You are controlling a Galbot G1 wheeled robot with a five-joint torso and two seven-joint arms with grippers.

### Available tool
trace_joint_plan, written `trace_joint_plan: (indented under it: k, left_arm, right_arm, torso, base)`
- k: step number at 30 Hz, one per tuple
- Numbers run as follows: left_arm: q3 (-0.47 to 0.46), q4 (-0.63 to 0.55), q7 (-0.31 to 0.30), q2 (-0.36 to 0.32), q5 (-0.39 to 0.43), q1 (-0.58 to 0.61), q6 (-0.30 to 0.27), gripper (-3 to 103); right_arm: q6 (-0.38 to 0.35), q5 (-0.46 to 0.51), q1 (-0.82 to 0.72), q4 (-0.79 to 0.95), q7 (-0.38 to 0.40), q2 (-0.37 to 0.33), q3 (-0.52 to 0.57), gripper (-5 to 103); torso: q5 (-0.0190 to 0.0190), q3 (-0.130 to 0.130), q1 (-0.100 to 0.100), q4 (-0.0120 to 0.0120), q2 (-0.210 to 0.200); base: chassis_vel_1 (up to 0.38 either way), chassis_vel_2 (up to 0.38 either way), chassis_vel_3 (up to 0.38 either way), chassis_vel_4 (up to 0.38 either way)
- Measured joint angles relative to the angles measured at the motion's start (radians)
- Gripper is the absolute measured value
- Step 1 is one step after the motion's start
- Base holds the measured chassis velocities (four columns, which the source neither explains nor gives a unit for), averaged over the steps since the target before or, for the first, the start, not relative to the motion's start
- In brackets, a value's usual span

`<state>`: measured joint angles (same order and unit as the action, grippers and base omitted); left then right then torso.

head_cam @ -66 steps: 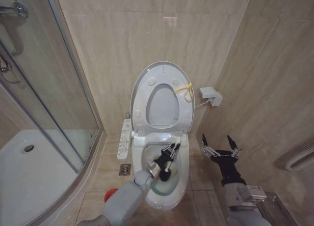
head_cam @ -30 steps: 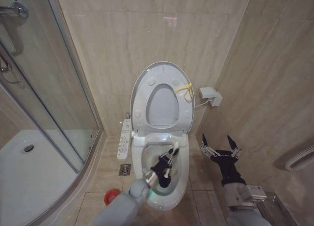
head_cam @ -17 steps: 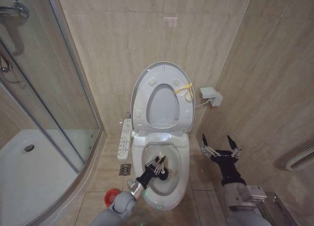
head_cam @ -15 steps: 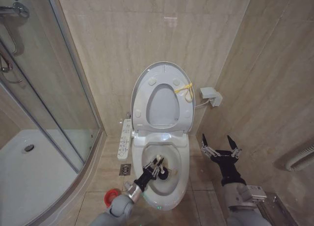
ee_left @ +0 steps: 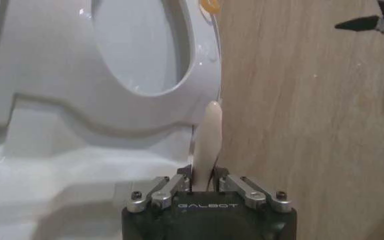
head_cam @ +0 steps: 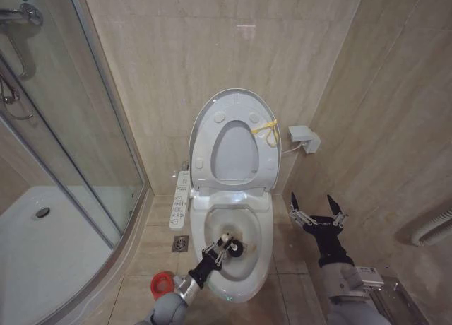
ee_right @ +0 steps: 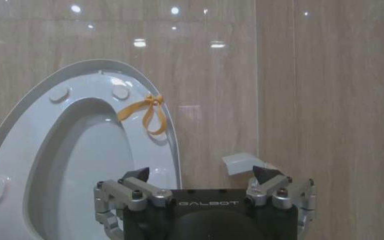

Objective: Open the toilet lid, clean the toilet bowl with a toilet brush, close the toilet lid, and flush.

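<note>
The toilet lid [head_cam: 233, 102] stands raised against the wall, a yellow tie [head_cam: 265, 129] at its right edge, with the ring seat up against it. Below it the toilet bowl [head_cam: 265, 233] lies uncovered. My left gripper [head_cam: 216, 255] is over the bowl's front left, shut on the toilet brush; the dark head [head_cam: 235, 249] is inside the bowl. In the left wrist view the white handle [ee_left: 209, 135] sticks out from the shut left gripper [ee_left: 202, 181]. The red cup holder [head_cam: 162, 284] sits on the floor to the left. My right gripper [head_cam: 316, 212] hangs open to the right of the bowl, and the right gripper [ee_right: 202, 175] faces the lid [ee_right: 18, 150].
A white button panel [head_cam: 179, 200] runs along the bowl's left side, with a floor drain [head_cam: 179, 244] beside it. The glass shower screen [head_cam: 78, 127] and white shower tray [head_cam: 42, 247] close off the left. A small white box [head_cam: 302, 138] hangs on the right wall.
My left gripper has drawn back with the brush from the bowl's middle toward its front left, and the arm has sunk lower in view. The right arm has stayed still.
</note>
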<state>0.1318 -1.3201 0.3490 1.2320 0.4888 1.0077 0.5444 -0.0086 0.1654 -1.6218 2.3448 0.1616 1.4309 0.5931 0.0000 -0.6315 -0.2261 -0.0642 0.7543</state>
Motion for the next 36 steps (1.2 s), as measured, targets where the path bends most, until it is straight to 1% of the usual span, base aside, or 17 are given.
trace_joint_plan:
  k: [4, 11, 15, 20, 23, 25, 27, 30, 34, 36]
  left_arm:
    - [0.018, 0.004, -0.001, 0.027, 0.016, -0.070, -0.005, 19]
    - [0.061, 0.025, -0.010, 0.063, 0.040, -0.119, -0.010, 19]
    - [0.080, 0.071, -0.005, 0.082, 0.052, -0.140, -0.007, 19]
    - [0.084, 0.113, 0.002, 0.090, 0.057, -0.151, 0.003, 19]
    - [0.091, 0.174, 0.013, 0.094, 0.059, -0.173, 0.016, 19]
    - [0.096, 0.176, 0.012, 0.094, 0.066, -0.186, 0.015, 19]
    - [0.112, 0.146, -0.001, 0.099, 0.080, -0.210, -0.003, 19]
    - [0.118, 0.126, -0.012, 0.113, 0.090, -0.221, -0.013, 19]
    - [0.125, 0.128, -0.017, 0.123, 0.095, -0.218, -0.016, 19]
    - [0.128, 0.152, -0.015, 0.128, 0.095, -0.213, -0.013, 19]
  right_arm:
    - [0.000, 0.000, 0.000, 0.000, 0.000, 0.000, 0.000, 100]
    - [0.000, 0.000, 0.000, 0.000, 0.000, 0.000, 0.000, 100]
    - [0.000, 0.000, 0.000, 0.000, 0.000, 0.000, 0.000, 100]
    - [0.000, 0.000, 0.000, 0.000, 0.000, 0.000, 0.000, 100]
    - [0.000, 0.000, 0.000, 0.000, 0.000, 0.000, 0.000, 100]
    - [0.000, 0.000, 0.000, 0.000, 0.000, 0.000, 0.000, 100]
    - [0.000, 0.000, 0.000, 0.000, 0.000, 0.000, 0.000, 100]
    - [0.000, 0.000, 0.000, 0.000, 0.000, 0.000, 0.000, 100]
    - [0.000, 0.000, 0.000, 0.000, 0.000, 0.000, 0.000, 100]
    - [0.000, 0.000, 0.000, 0.000, 0.000, 0.000, 0.000, 100]
  torso:
    - [0.0000, 0.000, 0.000, -0.0002, 0.000]
    - [0.0001, 0.000, 0.000, 0.0002, 0.000]
    - [0.0002, 0.000, 0.000, 0.0003, 0.000]
    - [0.0000, 0.000, 0.000, 0.0003, 0.000]
    - [0.0000, 0.000, 0.000, 0.0004, 0.000]
    - [0.0002, 0.000, 0.000, 0.0004, 0.000]
    - [0.0002, 0.000, 0.000, 0.0001, 0.000]
    - [0.0001, 0.000, 0.000, -0.0002, 0.000]
    - [0.0001, 0.000, 0.000, 0.0000, 0.000]
    - [0.0000, 0.000, 0.000, 0.0003, 0.000]
  base:
    - [0.000, 0.000, 0.000, 0.000]
    - [0.000, 0.000, 0.000, 0.000]
    - [0.000, 0.000, 0.000, 0.000]
    - [0.000, 0.000, 0.000, 0.000]
    - [0.000, 0.000, 0.000, 0.000]
    - [0.000, 0.000, 0.000, 0.000]
    - [0.000, 0.000, 0.000, 0.000]
    - [0.000, 0.000, 0.000, 0.000]
    - [0.000, 0.000, 0.000, 0.000]
    - [0.000, 0.000, 0.000, 0.000]
